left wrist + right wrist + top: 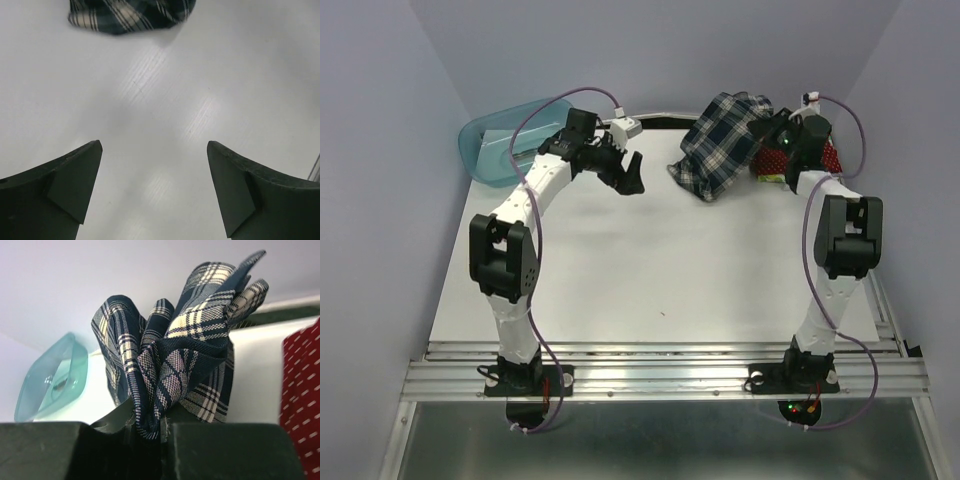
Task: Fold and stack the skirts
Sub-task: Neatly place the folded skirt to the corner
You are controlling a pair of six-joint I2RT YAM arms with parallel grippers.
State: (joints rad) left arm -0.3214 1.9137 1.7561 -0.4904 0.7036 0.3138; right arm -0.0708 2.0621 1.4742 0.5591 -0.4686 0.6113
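Toward the back right of the table, my right gripper pinches the bunched plaid skirt; I see my left gripper spread wide above the surface.

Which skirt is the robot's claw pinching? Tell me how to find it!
Look at the white table and go to its far edge, on the right side. There the right claw pinches a bunched-up plaid skirt. It is the one with navy and white checks, not the red skirt with tiny white specks lying beside it.
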